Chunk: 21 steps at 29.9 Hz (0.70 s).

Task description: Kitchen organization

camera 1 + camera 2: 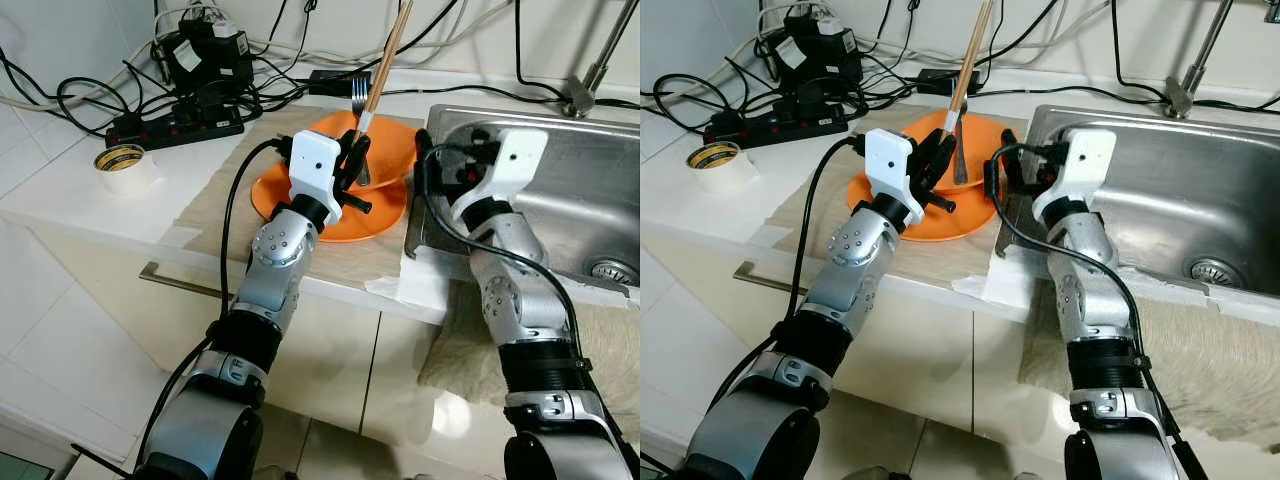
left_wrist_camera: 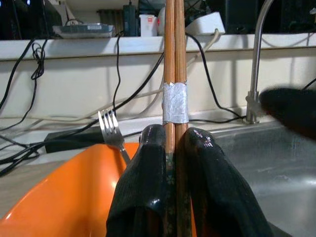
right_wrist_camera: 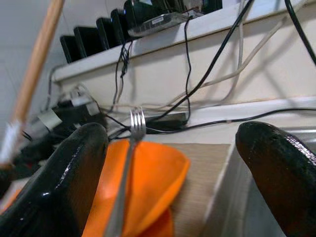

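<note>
Kitchen counter, seen from above. Left gripper closed tight on a pair of long wooden chopsticks bound with a band of silver tape, held upright and leaning slightly away over an orange plastic bowl. Bowl resting on an orange plate, itself on a beige cloth mat spread across the white countertop. Silver metal fork propped in the bowl, tines up, just beside the chopsticks.

Right gripper open wide, black fingers well apart, poised at the near left corner of the stainless steel sink, pointing toward the bowl and fork. Chrome tap rising at the back of the sink; round drain at its right.

Behind the mat, a black power strip amid tangled black cables, a black adapter block above it carrying a white label too small to read. Roll of white tape with a yellow-and-black printed core lying on the counter to the left; its lettering illegible. Below the counter edge, pale cabinet doors with a metal bar handle.
</note>
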Motion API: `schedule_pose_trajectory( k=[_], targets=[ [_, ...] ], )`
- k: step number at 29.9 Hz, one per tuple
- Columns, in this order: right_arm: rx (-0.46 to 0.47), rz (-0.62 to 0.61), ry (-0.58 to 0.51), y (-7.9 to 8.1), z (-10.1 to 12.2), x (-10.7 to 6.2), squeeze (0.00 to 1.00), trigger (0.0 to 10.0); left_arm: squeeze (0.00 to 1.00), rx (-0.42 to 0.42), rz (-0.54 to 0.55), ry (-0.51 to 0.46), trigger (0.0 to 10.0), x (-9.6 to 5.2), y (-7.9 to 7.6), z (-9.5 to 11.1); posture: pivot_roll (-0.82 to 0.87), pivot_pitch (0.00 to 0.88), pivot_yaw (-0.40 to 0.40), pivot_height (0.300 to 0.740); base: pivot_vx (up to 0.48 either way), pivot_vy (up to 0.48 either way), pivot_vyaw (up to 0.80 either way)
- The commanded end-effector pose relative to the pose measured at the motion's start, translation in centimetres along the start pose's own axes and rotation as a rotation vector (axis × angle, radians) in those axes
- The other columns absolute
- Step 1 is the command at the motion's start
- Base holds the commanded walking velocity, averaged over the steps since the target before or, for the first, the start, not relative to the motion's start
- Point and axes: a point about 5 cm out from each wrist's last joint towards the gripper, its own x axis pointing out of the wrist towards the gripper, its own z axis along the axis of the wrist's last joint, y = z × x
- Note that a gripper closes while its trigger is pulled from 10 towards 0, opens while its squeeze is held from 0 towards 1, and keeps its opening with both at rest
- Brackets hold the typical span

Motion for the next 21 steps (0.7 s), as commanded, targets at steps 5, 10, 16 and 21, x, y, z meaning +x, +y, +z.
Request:
schedule_pose_trajectory(
  k=[5, 10, 16, 21],
  targets=[
    [0.108, 0.063, -0.018, 0.7, 1.5, 0.4, 0.0, 10.0, 0.0, 0.004, -0.009, 0.008, 0.0, 0.0, 0.2, 0.1, -0.1, 0.0, 0.056, 0.74, 0.0, 0.0, 0.0],
    [0.229, 0.132, 0.0, 1.8, 2.0, 0.3, 0.0, 10.0, 0.0, -0.001, -0.03, 0.009, 0.0, 0.2, -0.2, 0.2, -0.1, 0.0, 0.06, 0.74, 0.0, 0.0, 0.0],
    [0.265, 0.147, 0.006, 2.4, 2.1, 0.4, 0.0, 10.0, 0.0, -0.008, -0.061, 0.002, 0.0, 0.3, -0.7, 0.4, -0.1, 0.0, 0.061, 0.74, 0.0, 0.0, 0.0],
    [0.281, 0.165, 0.008, 2.9, 2.3, 0.7, 0.0, 10.0, 0.0, -0.016, -0.084, -0.005, 0.0, 0.2, -1.2, 0.4, -0.1, 0.0, 0.061, 0.74, 0.0, 0.0, 0.0]
  ],
)
